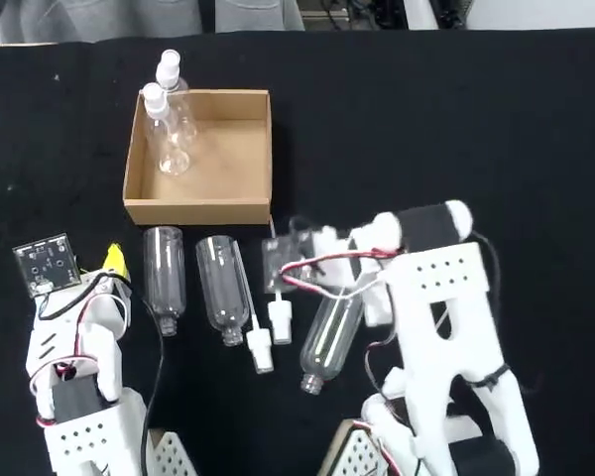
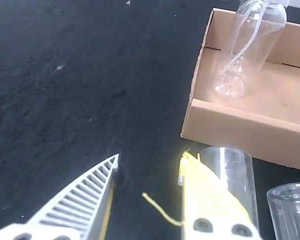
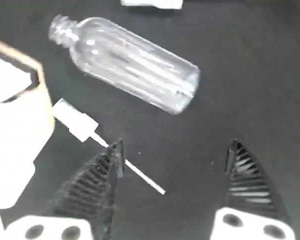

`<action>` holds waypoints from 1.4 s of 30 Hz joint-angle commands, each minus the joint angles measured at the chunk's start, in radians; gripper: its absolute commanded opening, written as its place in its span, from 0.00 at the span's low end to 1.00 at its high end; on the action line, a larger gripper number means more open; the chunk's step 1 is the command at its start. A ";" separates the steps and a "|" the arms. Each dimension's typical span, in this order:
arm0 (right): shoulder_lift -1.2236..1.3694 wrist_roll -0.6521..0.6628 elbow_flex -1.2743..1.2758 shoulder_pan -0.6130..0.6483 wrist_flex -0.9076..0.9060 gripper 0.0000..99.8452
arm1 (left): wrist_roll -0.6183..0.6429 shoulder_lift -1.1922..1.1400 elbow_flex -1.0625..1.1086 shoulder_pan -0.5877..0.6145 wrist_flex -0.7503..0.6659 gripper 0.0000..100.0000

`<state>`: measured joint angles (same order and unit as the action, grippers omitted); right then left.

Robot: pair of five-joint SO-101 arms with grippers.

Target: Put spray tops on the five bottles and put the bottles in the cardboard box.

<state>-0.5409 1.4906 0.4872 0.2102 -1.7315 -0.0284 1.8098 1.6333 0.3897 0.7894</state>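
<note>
In the high view I count two clear plastic bottles with white spray tops (image 1: pixel 169 124) standing in the brown cardboard box (image 1: pixel 198 210), so two of the five look finished. Three clear uncapped bottles (image 1: pixel 222 286) lie on the black table (image 1: pixel 496 119) just in front of the box. Two loose white spray tops (image 1: pixel 261 349) lie between the middle one and the right-hand one. Those three bottles are not yet topped or boxed.

In the left wrist view, the left gripper (image 2: pixel 150 159) hangs over bare table with its fingers apart and nothing between them. One uncapped bottle (image 2: pixel 235 165) lies just beside its yellow finger, with the box beyond.

In the right wrist view, the right gripper (image 3: pixel 176 147) is spread wide and empty above a loose spray top (image 3: pixel 77 120), whose thin tube reaches into the gap. Another uncapped bottle (image 3: pixel 130 65) lies near it. I judge that fitting the third top is the step in hand.
</note>
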 commanded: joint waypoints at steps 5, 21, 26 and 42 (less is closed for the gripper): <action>-0.008 0.161 0.088 0.152 0.002 0.28 | -0.009 0.014 -0.015 -0.008 0.002 0.18; -0.004 0.164 0.358 0.333 0.259 0.28 | -0.009 0.014 -0.015 -0.008 0.003 0.18; -0.004 0.244 0.447 0.328 0.319 0.28 | -0.009 0.014 -0.004 -0.008 -0.003 0.18; -0.004 0.244 0.628 0.325 0.517 0.26 | -0.009 0.014 -0.002 -0.008 -0.005 0.18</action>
<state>-0.5409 1.7223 1.1086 0.5247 -1.2467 -0.0284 1.8098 1.6471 0.3897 0.7894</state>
